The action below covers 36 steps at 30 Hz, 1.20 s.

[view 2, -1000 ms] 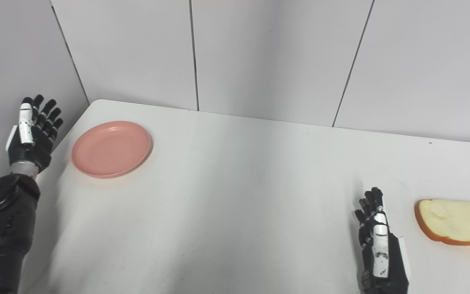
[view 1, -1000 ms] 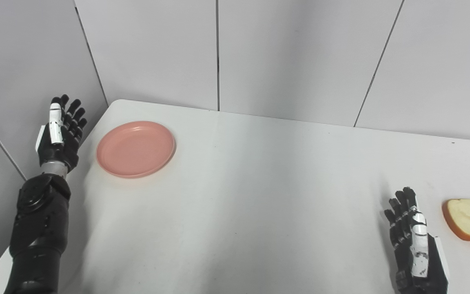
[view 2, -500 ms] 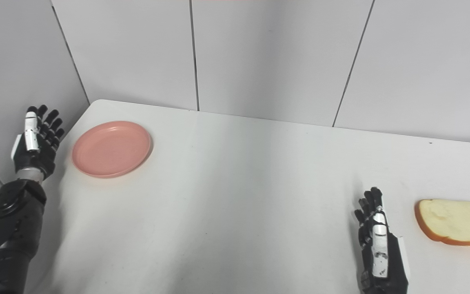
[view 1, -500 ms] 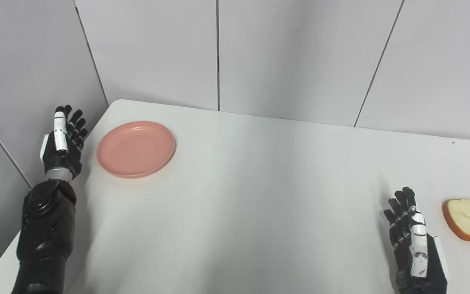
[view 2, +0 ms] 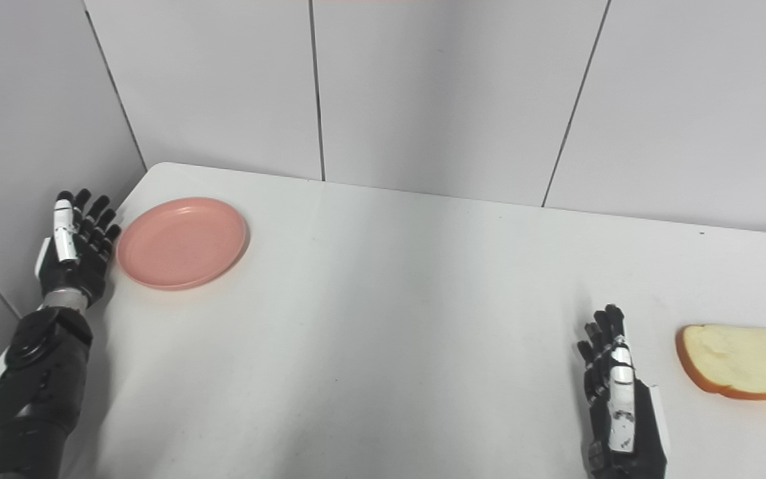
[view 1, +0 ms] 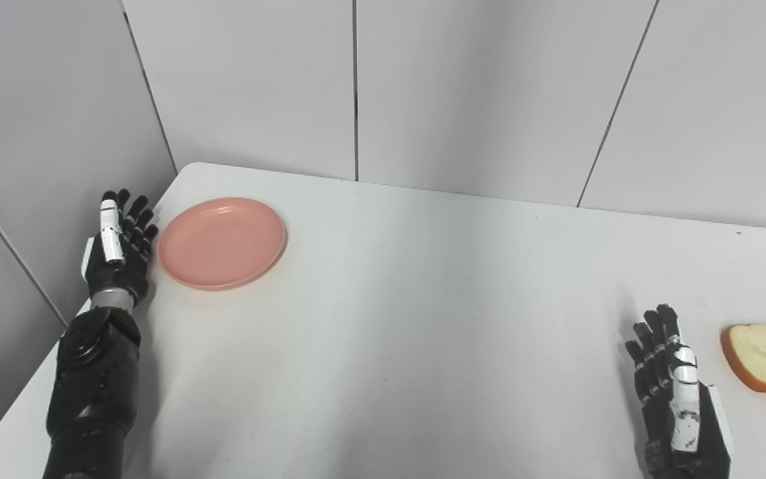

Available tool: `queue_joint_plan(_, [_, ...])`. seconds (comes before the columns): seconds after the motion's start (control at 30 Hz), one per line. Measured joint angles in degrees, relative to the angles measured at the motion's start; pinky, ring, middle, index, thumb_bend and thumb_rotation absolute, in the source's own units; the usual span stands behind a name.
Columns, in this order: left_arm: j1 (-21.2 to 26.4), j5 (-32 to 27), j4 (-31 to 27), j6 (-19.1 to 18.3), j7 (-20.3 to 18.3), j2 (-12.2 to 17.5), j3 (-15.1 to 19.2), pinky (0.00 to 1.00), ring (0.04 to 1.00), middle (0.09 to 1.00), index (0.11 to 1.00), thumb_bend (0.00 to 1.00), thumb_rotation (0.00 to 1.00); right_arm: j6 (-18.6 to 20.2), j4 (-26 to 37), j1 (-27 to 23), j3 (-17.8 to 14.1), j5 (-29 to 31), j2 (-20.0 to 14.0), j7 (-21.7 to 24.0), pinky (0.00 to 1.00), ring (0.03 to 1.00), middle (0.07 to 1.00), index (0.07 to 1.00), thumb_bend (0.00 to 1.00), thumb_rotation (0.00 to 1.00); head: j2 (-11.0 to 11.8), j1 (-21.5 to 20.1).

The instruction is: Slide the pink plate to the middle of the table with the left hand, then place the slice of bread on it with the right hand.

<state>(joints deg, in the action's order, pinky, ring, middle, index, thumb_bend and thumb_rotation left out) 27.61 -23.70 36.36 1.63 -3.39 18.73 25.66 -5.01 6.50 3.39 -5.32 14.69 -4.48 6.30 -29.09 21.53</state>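
Note:
The pink plate [view 1: 222, 242] lies flat near the far left corner of the white table [view 1: 423, 319]. My left hand [view 1: 119, 249] stands open just left of the plate's rim, fingers up and straight, with a narrow gap or bare contact that I cannot tell apart. A slice of bread [view 2: 739, 363] with an orange crust rests at the right edge of the table. My right hand [view 2: 616, 399] is open on the table to the left of the bread, apart from it and holding nothing.
Grey panelled walls [view 1: 356, 86] close in behind the table and along its left side, right beside my left arm [view 1: 94, 386]. The table's left edge runs just under that arm.
My left hand has moved down and to the right, from beside the wall to the plate's left rim. The plate, the bread and my right hand have stayed put.

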Motion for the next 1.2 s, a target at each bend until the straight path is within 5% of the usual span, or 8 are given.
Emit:
queue_joint_plan(0.5, [2.1, 0.0, 4.4, 4.0, -0.1, -1.0, -1.2, 1.0, 0.966, 0.949, 0.964, 0.42, 1.0, 0.0, 0.0, 0.1, 0.2, 0.4, -0.5, 0.5, 1.0, 1.0, 1.0, 1.0, 0.34, 1.0, -0.3, -0.5])
queue_joint_plan(1.2, [3.0, 7.4, 1.7, 6.0, 2.1, -8.1, -11.0, 0.95, 0.926, 0.905, 0.911, 0.43, 1.0, 1.4, 0.7, 0.2, 0.8, -1.3, -0.6, -0.5, 1.0, 1.0, 1.0, 1.0, 0.29, 1.0, -0.5, -4.5])
